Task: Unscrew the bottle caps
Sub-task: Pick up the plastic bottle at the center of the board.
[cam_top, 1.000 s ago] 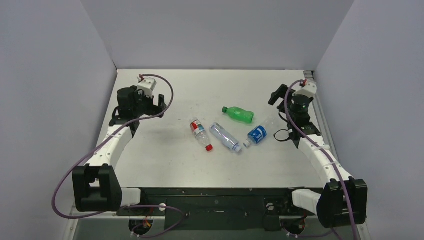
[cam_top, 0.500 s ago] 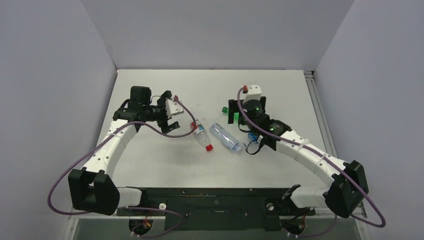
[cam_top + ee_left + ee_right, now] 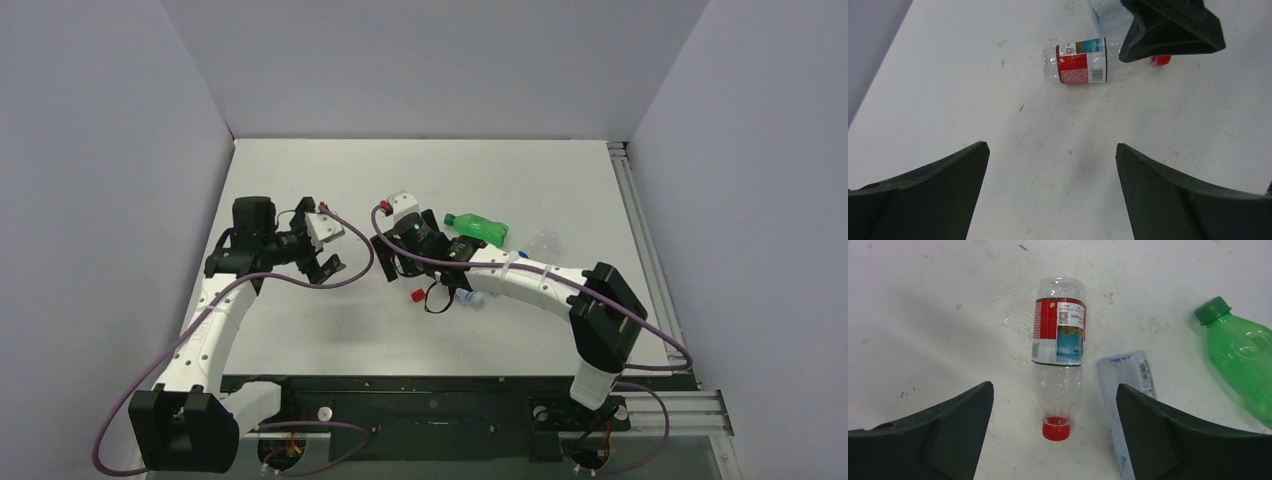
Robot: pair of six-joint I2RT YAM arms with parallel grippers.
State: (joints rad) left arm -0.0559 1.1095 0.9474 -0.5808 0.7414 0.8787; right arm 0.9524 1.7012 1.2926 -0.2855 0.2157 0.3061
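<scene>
The red-label bottle (image 3: 1058, 352) lies on the table with its red cap (image 3: 1056, 429) screwed on. My right gripper (image 3: 1054, 387) is open and hovers above it, fingers either side of its neck and not touching. In the top view the right gripper (image 3: 398, 262) covers most of this bottle and only the red cap (image 3: 417, 296) shows. The ribbed bottle (image 3: 1128, 385) lies just right of it. The green bottle (image 3: 478, 228) with its green cap (image 3: 1212, 309) lies further right. My left gripper (image 3: 326, 264) is open and empty, left of the red-label bottle (image 3: 1080, 67).
The blue-label bottle is mostly hidden behind the right arm; only its clear end (image 3: 545, 240) shows. The right arm's finger (image 3: 1168, 27) reaches into the left wrist view. Grey walls stand on three sides of the white table (image 3: 300, 330).
My right arm has swung left from over the green and blue-label bottles to above the red-label bottle. My left gripper has drawn back a little to the left.
</scene>
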